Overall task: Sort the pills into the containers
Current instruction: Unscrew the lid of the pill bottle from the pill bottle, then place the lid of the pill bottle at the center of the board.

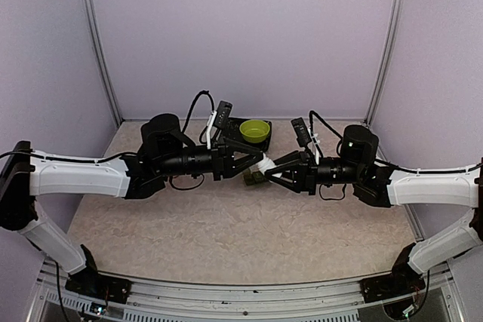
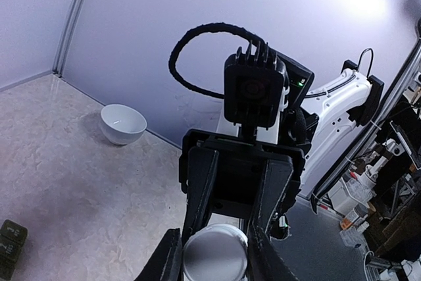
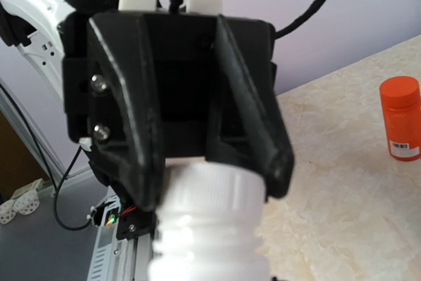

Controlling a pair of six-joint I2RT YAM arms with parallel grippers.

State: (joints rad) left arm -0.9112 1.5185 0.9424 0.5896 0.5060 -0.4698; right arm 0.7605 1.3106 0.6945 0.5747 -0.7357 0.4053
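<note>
Lilac walls on three sides, and a marbled beige surface (image 1: pixel 226 224) below the overhead camera. I've got both arms reaching in from the sides and meeting nose to nose over the middle.

Between them, held up off the surface, is a white bottle (image 3: pixel 204 248). On the right wrist feed the left claw (image 3: pixel 214 187) fills the frame, and it's clamped tight on the ribbed white cap (image 3: pixel 210 199), one black finger on each side. On the left wrist feed I'm looking straight at the right claw (image 2: pixel 225 225), whose fingers come toward me and close around the same bottle from the other end. So both claws are gripping it, one at each end.

The containers (image 1: pixel 253 179), the dark green boxes, sit on the surface right under where the claws meet. The left wrist feed catches them at its lower left edge, but I can't tell from either view how the lids stand.

At the back, near the wall, there's a lime green bowl (image 1: pixel 255 130). An orange bottle (image 3: pixel 401 120) stands upright on the surface, well apart from the white one. I can't make out any pills.
</note>
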